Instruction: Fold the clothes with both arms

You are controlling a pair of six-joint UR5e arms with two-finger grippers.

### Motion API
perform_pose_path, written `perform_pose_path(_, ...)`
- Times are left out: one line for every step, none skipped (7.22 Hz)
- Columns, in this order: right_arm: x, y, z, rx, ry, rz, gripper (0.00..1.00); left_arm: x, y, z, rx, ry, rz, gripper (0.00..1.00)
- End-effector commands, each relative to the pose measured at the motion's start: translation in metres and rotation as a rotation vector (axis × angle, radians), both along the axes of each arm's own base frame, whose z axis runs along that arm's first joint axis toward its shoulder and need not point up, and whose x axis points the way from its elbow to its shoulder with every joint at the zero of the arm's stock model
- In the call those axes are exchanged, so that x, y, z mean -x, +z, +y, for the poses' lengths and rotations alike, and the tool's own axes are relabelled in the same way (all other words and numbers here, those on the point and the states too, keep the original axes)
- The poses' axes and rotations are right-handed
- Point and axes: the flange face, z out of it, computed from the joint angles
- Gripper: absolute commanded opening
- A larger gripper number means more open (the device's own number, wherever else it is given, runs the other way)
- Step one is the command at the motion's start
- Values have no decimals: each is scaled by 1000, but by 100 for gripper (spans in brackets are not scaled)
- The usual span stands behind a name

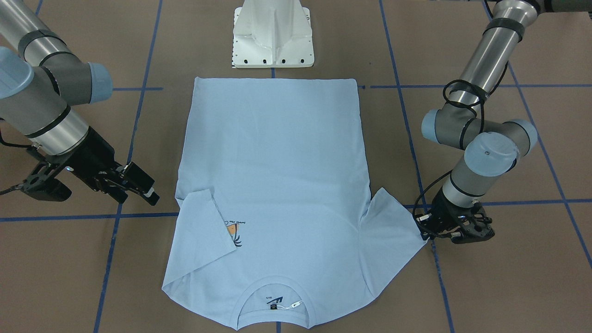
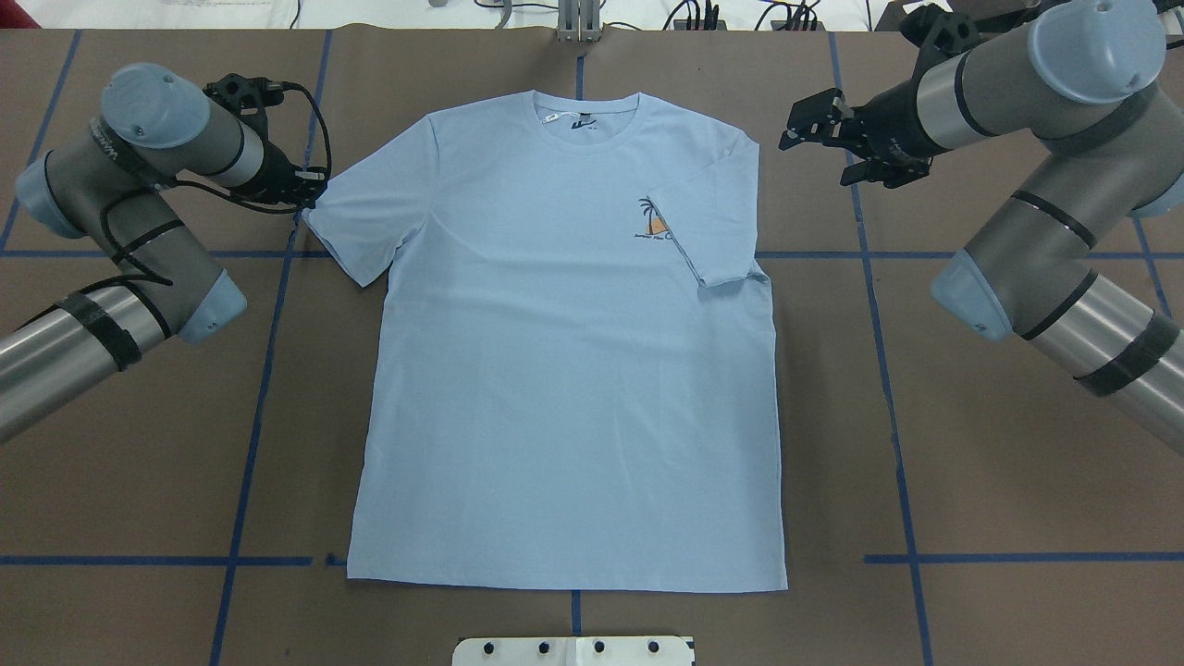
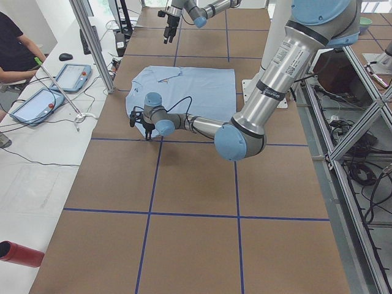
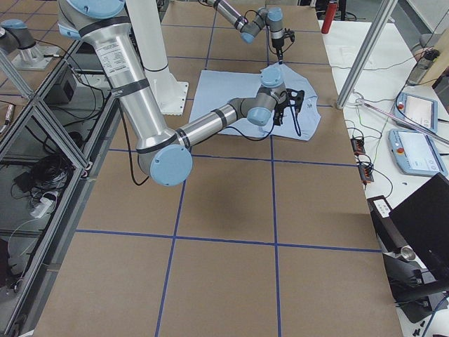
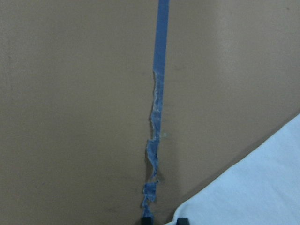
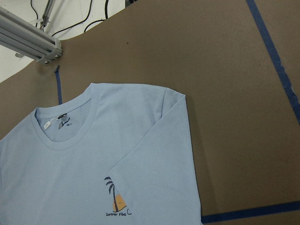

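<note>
L gripper (image 2: 308,203) at T-shirt (image 2: 564,370) sleeve edge (grip unclear), R gripper (image 2: 816,153) spread open above table (image 2: 971,481) beside folded sleeve.

Flanking the T-shirt (image 2: 573,370): one gripper down, one raised.
Left arm (image 2: 139,231) bent low, wrist turned straight down, left gripper (image 2: 310,199) at the tip of the T-shirt's spread sleeve, fingertips (image 5: 147,220) narrowly parted. Right arm (image 2: 1045,231) angled in from above, right gripper (image 2: 816,153) held up beside the T-shirt's folded sleeve, apart from it, jaws spread wide.
</note>
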Motion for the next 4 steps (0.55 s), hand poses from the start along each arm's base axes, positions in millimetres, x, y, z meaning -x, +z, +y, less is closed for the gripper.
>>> perform_pose_path(0,0,-1,1,0,0,100,-7,-10,3,-2,11,9,0)
perform_pose_path(-1,-1,-1,-1,2,-2,100,-6,-41,5,-18,15,32,0)
perform_pose_path(-4,-2,-2,-5,6,-5,100,-12,-83,0,-16,24,43,0)
perform_pose_path(-6,-2,-3,-7,6,-3,100,-20,-115,5,4,-4,93,0)
